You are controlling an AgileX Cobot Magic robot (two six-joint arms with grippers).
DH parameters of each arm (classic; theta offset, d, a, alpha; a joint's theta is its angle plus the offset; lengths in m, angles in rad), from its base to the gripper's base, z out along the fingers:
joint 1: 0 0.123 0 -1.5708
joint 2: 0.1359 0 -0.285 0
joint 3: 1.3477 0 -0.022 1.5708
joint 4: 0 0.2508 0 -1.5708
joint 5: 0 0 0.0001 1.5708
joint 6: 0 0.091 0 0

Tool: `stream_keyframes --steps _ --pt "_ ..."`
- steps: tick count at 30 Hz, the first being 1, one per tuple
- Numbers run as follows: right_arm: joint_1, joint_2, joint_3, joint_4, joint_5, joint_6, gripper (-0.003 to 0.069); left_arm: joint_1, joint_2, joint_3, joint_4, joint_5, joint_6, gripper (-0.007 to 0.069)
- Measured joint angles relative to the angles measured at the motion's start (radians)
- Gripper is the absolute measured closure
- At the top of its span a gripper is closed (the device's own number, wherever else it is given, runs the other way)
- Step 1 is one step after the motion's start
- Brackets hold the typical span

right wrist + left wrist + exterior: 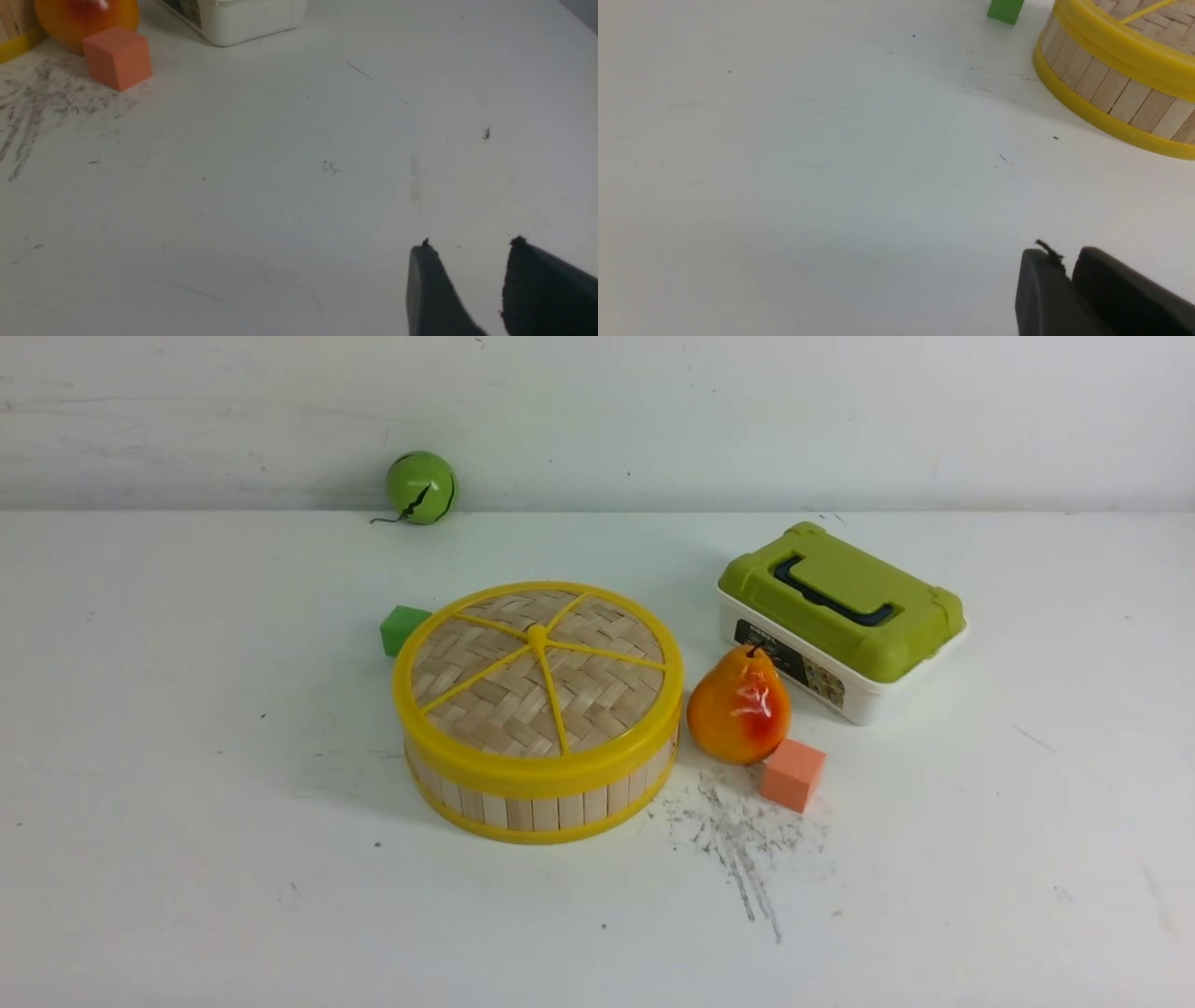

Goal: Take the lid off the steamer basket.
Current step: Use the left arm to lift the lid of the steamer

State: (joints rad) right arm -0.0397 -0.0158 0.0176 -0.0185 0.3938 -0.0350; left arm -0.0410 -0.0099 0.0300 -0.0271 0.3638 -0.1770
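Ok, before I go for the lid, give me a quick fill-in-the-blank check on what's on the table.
1. The lid sits ___ the steamer basket, not yet removed.
2. The fruit between the steamer basket and the white box is a ___.
3. The green cube lies at the basket's ___ side, by the robot's own sides.
4. The ball at the back wall is ___ in colour.
Missing words: on; pear; left; green.
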Motion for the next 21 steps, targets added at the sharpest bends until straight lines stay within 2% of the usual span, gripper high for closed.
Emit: stream_keyframes --steps 4,10,15,19,21 --pt "0.0 0.0 0.0 0.0 0.0 0.0 0.0419 0.0 0.0 0.0 0.0 -0.085 0.0 0.053" --pt "0.0 0.0 0.0 0.0 0.0 0.0 0.0419 0.0 0.0 0.0 0.0 -0.394 0.0 0.0522" --pt "0.0 0.0 0.0 0.0 0.0 0.0 0.0419 0.0 0.0 0.0 -0.007 -0.587 0.0 0.0518" --pt "0.0 0.0 0.0 0.0 0.0 0.0 0.0419 0.0 0.0 0.0 -0.028 -0.657 -0.001 0.0515" --pt "0.0 0.0 0.0 0.0 0.0 0.0 0.0419 0.0 0.0 0.0 -0.061 -0.683 -0.047 0.0515"
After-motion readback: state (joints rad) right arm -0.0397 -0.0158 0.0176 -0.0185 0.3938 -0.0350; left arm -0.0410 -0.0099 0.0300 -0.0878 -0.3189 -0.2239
